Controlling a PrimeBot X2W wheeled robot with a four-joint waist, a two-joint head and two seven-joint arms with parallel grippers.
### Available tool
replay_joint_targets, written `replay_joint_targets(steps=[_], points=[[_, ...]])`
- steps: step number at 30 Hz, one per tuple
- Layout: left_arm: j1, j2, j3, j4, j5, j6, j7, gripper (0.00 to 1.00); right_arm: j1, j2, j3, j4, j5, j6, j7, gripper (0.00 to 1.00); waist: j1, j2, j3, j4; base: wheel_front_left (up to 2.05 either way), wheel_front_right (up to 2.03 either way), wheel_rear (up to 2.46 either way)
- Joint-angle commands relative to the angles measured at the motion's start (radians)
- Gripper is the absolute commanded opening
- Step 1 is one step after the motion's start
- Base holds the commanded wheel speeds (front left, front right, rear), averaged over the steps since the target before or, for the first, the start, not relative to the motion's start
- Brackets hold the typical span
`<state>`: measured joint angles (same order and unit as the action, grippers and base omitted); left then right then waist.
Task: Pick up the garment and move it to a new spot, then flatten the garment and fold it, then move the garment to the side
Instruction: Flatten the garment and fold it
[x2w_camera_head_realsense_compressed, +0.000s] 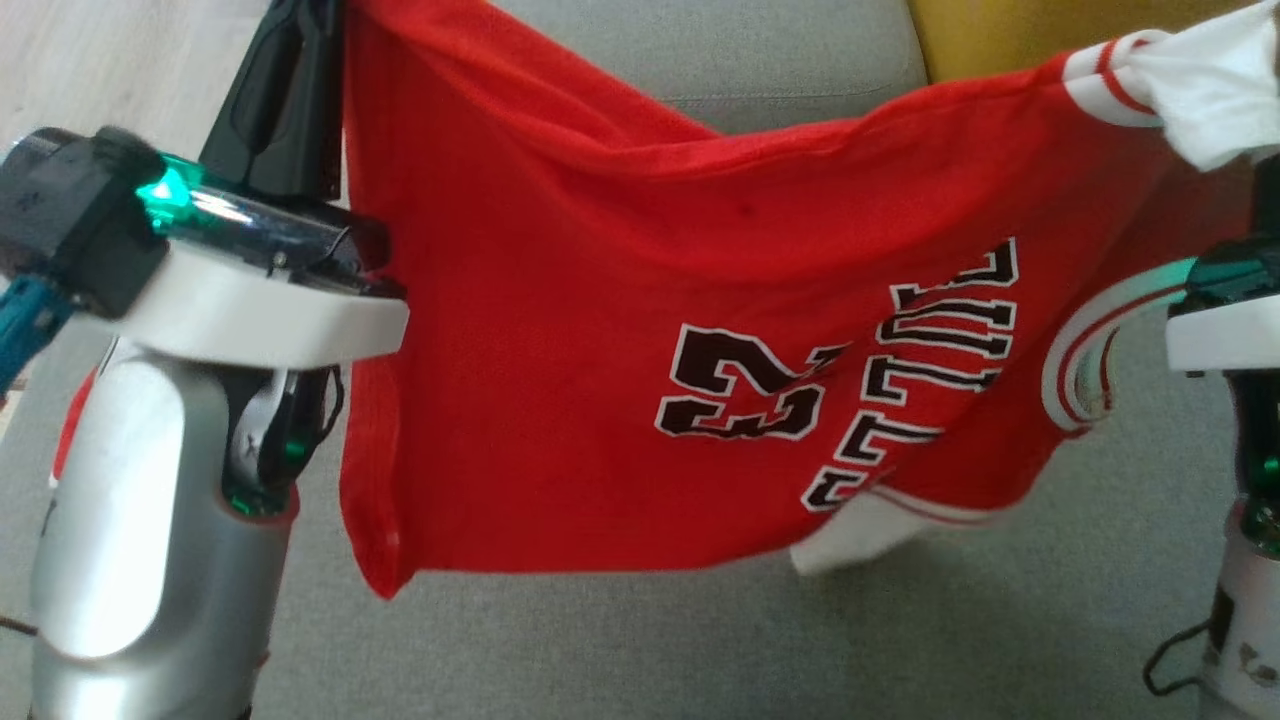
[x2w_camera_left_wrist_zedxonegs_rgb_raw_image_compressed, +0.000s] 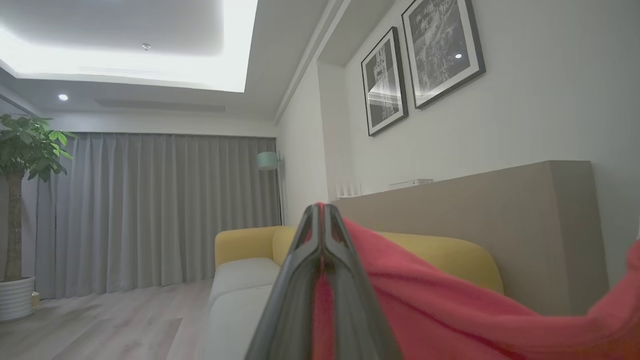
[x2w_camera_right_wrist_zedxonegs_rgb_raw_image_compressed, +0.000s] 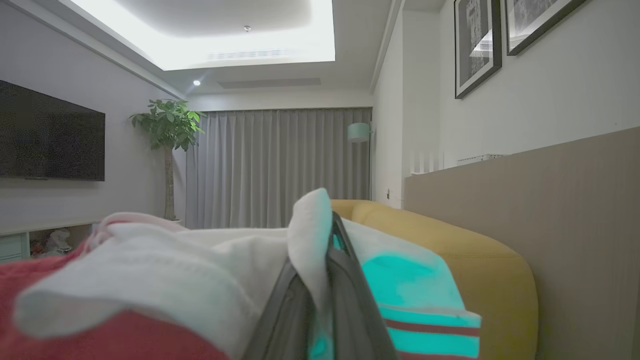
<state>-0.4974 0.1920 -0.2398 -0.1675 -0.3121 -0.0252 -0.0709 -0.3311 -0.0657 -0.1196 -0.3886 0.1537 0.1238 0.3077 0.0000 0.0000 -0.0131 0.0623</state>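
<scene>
Okay, your left gripper (x2w_camera_left_wrist_zedxonegs_rgb_raw_image_compressed: 324, 220) pinches a red edge of the red white-trimmed fabric jersey (x2w_camera_head_realsense_compressed: 560, 260), right gripper (x2w_camera_right_wrist_zedxonegs_rgb_raw_image_compressed: 330, 240) pinches its white trim (x2w_camera_right_wrist_zedxonegs_rgb_raw_image_compressed: 175, 270); it hangs stretched between them above the grey fabric sofa seat (x2w_camera_head_realsense_compressed: 650, 640). Pull wider and either thin bite may slip.

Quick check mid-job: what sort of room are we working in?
Most likely a home living room: a yellow-and-grey sofa, a wall-mounted television, floor-length grey curtains with a potted tree beside them, and framed prints on the wall.
</scene>
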Motion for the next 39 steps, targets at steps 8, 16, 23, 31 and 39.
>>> replay_joint_targets(steps=[8, 16, 23, 31, 39], points=[[-0.188, 0.025, 0.052, 0.163, -0.032, -0.028, -0.038, 0.00, -0.197, -0.002, 0.029, 0.135, 0.033, 0.007, 0.012, 0.00, 0.0000, 0.0000, 0.069, -0.008, 0.00, 0.00, 0.00], [-0.534, 0.008, 0.058, 0.549, -0.005, -0.059, -0.166, 0.00, -0.602, 0.001, 0.081, 0.558, 0.051, 0.007, -0.113, 0.00, 0.0000, 0.0000, 0.165, -0.021, 0.00, 0.00, 0.00], [-0.729, -0.008, 0.088, 0.778, 0.049, -0.057, -0.190, 0.00, -0.884, 0.012, 0.115, 0.959, 0.049, 0.007, -0.299, 0.00, 0.0000, 0.0000, 0.196, -0.040, 0.00, 0.00, 0.00], [-0.646, -0.064, 0.114, 1.036, 0.026, -0.077, -0.191, 0.00, -0.908, 0.015, 0.209, 1.329, 0.058, 0.007, -0.358, 0.00, 0.0000, 0.0000, 0.252, -0.039, 0.00, 0.00, 0.00], [-0.473, -0.118, 0.158, 1.210, -0.038, -0.095, -0.191, 0.00, -0.746, 0.015, 0.314, 1.560, 0.156, 0.007, -0.397, 0.00, 0.0000, 0.0000, 0.326, -0.018, 0.00, 0.00, 0.00]])
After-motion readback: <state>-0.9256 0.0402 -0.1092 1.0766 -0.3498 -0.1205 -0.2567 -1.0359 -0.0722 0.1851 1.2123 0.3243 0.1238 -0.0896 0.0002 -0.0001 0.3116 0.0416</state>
